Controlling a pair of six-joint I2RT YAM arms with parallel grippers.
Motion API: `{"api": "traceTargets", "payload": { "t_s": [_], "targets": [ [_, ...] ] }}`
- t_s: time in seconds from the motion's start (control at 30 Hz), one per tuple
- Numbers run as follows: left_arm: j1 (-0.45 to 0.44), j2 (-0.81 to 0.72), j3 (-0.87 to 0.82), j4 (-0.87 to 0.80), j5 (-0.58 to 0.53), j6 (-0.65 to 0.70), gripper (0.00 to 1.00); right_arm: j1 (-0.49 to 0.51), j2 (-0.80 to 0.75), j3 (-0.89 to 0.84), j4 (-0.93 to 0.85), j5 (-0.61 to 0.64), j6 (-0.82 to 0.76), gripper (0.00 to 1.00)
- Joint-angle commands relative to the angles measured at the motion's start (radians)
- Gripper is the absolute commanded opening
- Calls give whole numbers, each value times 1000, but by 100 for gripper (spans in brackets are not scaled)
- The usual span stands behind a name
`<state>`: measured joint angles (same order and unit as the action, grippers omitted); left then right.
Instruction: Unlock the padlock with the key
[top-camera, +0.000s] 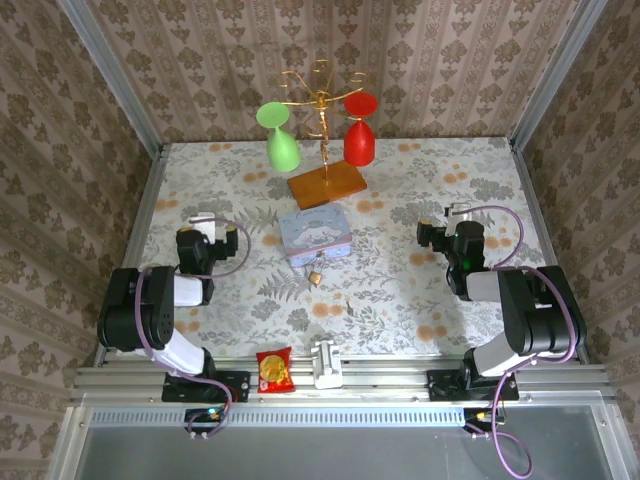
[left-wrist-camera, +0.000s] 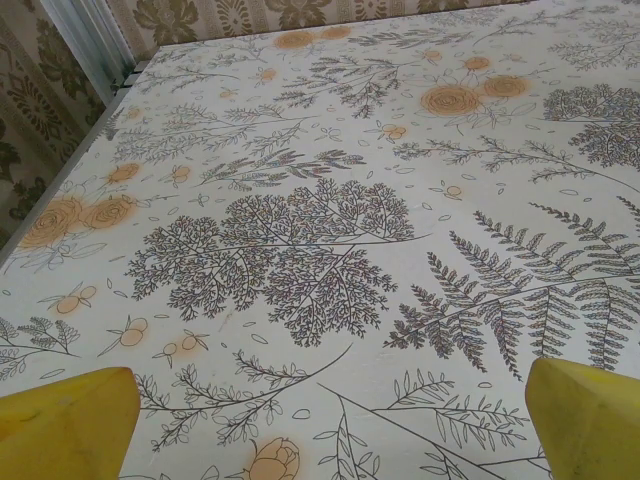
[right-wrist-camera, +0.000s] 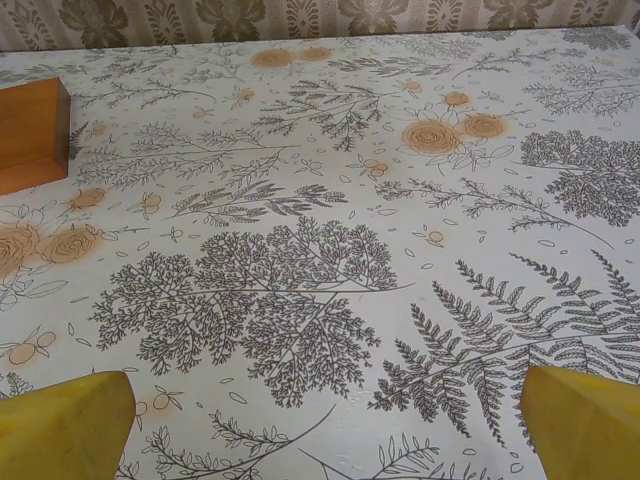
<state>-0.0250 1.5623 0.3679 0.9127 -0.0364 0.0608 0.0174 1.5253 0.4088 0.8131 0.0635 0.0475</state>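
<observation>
You find the padlock mid-counter against the tin box's near face, likely securing its latch, a speck that may be the key just nearer, while left pincer and right pincer flank them wide open, empty, ready to approach.

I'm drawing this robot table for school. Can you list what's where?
tin: middle of table
padlock: just in front of tin
key: maybe the speck right of padlock
left gripper: open, over bare table
right gripper: open, over bare table
rack: at back, green glass and red glass hanging
</observation>
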Motion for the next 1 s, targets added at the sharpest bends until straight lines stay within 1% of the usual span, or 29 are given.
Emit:
{"api": "traceTargets", "payload": {
  "t_s": [0.0,0.27,0.33,0.97],
  "targets": [
    [-3,-6,22,8,17,17,100,-4,4,2,31,-15,-18,100],
    [2,-6,25,5,3,5,100,-4,5,2,31,-17,-17,100],
    [11,-6,23,6,17,-2,100,-4,4,2,30,-16,-17,100],
    [13,-5,23,7,21,-3,100,-5,3,1,33,-18,-16,100]
  ]
}}
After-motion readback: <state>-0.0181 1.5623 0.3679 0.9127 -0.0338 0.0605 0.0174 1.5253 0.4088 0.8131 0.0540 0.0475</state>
